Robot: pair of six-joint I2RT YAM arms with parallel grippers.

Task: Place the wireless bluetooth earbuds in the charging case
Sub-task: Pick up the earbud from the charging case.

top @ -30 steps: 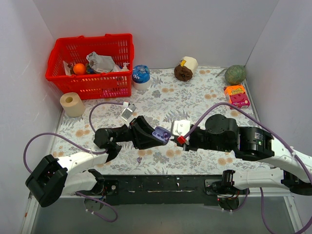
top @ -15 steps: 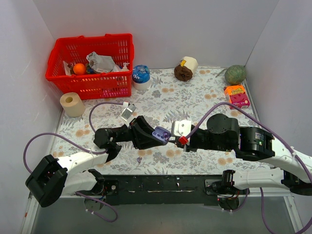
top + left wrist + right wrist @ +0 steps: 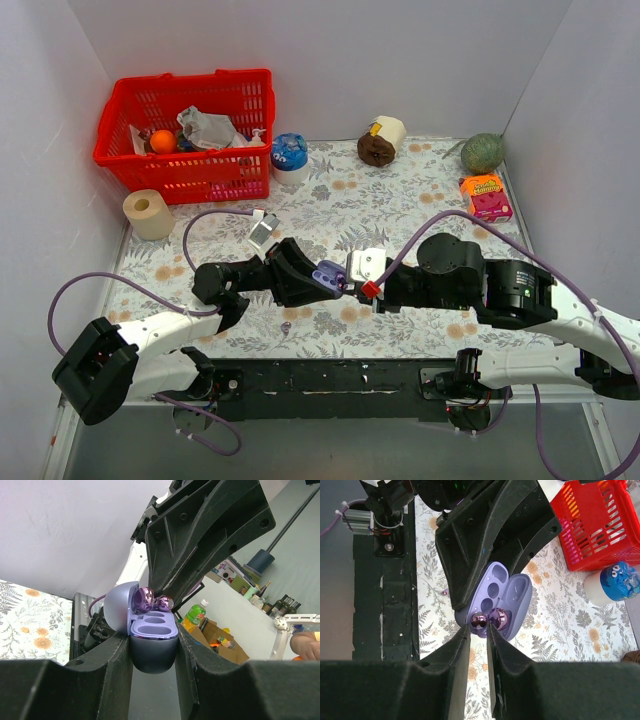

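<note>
Left edge, top view: cream paper roll [image 3: 148, 213] standing on the flowered table [image 3: 420, 205] by the wall. Behind it, a red basket [image 3: 185, 130] filled with mixed items. Just right of the basket, a blue-lidded white tub [image 3: 290, 157].

Left of centre, near the front edge: left arm [image 3: 240, 275] reaching rightward, high over the cloth. Left gripper [image 3: 154, 645] clamped on the charging case [image 3: 150, 662], one finger pressed against each side of the lower shell. Case lavender, held clear of the table between the two grippers, lid swung back and open, moulded wells facing up. On the cloth just in front of the left arm, a tiny purple speck [image 3: 285, 327].

Centre: earbuds [image 3: 497, 618], seen as two glossy purple lobes side by side at the end of the case nearest the right gripper [image 3: 478, 630]. Lobes poised over the seam between lid and base, above the wells and not seated; one piece or two, not resolvable from these views. Right gripper meeting the case from the right, jaws narrow, pinching the lobes at the very ends of the fingers.

Right: right arm [image 3: 470, 285] stretched leftward across the front of the table, a purple cable [image 3: 450, 215] arching over it. Along the back wall, a brown-and-white roll [image 3: 382, 143]. In the far right corner, a green ball [image 3: 482, 152], with an orange-and-pink box [image 3: 486, 196] just in front of it.
</note>
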